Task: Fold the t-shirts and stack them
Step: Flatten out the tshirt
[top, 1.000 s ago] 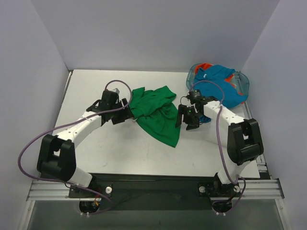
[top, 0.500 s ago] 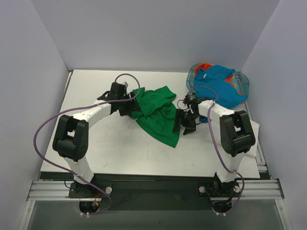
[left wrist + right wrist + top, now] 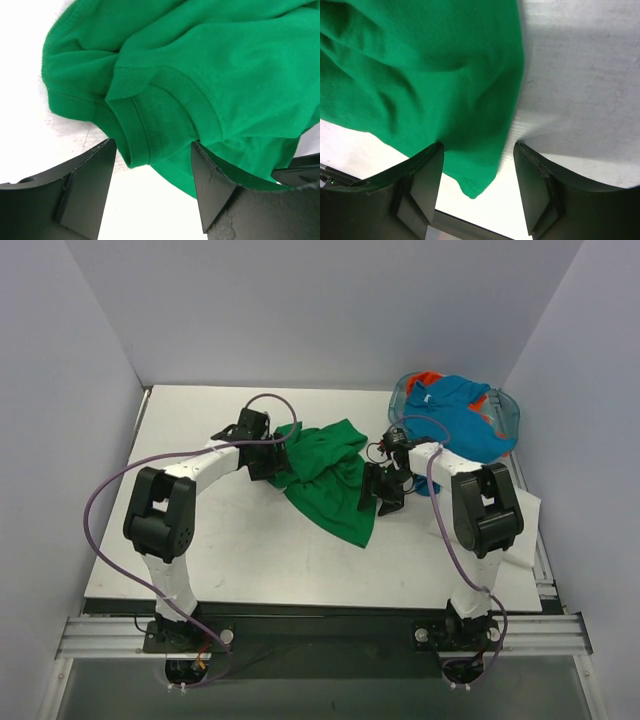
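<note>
A flat white worktop [image 3: 230, 550] carries a clear bluish plastic tub [image 3: 394, 398] at its far right corner.

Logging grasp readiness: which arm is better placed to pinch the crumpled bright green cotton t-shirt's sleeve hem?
Left. The left gripper is open with the bright green cotton t-shirt's sleeve hem between its fingers; the right gripper straddles a plain corner.

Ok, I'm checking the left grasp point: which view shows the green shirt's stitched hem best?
Left wrist: the green shirt hem sits sharp between the open left gripper fingers. Top external shows the whole shirt, no stitching; right wrist shows another edge.
</note>
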Available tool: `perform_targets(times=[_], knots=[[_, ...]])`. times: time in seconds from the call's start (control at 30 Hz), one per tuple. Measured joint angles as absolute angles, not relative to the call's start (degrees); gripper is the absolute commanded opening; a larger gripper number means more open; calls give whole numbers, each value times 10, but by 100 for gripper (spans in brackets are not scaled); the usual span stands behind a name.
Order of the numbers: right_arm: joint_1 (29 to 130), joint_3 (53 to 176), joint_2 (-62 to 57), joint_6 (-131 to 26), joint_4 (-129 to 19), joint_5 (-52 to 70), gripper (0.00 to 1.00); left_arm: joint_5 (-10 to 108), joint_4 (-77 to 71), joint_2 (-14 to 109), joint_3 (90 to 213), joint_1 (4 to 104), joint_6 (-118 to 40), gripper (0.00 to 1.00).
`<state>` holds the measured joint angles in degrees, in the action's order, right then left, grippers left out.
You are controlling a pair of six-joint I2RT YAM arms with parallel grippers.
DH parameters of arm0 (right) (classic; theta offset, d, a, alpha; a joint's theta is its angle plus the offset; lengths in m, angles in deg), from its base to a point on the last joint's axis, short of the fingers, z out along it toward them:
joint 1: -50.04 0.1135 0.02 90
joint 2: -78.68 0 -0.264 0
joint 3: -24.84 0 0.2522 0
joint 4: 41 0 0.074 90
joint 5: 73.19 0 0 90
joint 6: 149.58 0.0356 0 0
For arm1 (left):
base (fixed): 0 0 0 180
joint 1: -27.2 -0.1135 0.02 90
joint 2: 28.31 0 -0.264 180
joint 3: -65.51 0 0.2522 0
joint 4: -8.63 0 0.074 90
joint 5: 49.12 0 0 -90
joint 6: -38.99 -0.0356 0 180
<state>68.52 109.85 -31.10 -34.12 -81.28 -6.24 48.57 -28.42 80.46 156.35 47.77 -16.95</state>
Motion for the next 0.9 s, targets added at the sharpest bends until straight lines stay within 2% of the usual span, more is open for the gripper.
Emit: perform_targets(times=[0.23,0.3,0.33,0.37,0.43,0.47,0.5,0.53,0.57,0.63,0.67,0.9], knots=[[686,1108,-319,-346,-820,-66,54,492,-280,807,1564,478,-169,71],[686,1111,-322,-349,-824,-68,51,503,-271,815,1564,479,-165,67],[686,1114,-326,-351,-825,-70,50,508,-266,820,1564,480,-161,62],[686,1119,-329,-353,-828,-73,47,514,-259,825,1563,480,-156,49],[686,1125,-336,-357,-829,-79,42,528,-246,833,1563,481,-147,33],[687,1127,-338,-359,-829,-82,36,535,-239,837,1563,481,-142,27],[687,1128,-340,-361,-829,-84,32,542,-230,839,1562,481,-136,14],[688,1130,-342,-365,-830,-86,28,549,-223,841,1562,481,-129,8],[688,1133,-344,-368,-831,-90,17,556,-213,841,1561,480,-123,2],[688,1138,-346,-375,-835,-97,3,568,-196,841,1561,477,-111,0],[687,1143,-346,-378,-838,-99,0,574,-186,840,1561,474,-106,0],[651,1204,-312,-387,-876,-110,0,587,-164,756,1533,415,-58,0]])
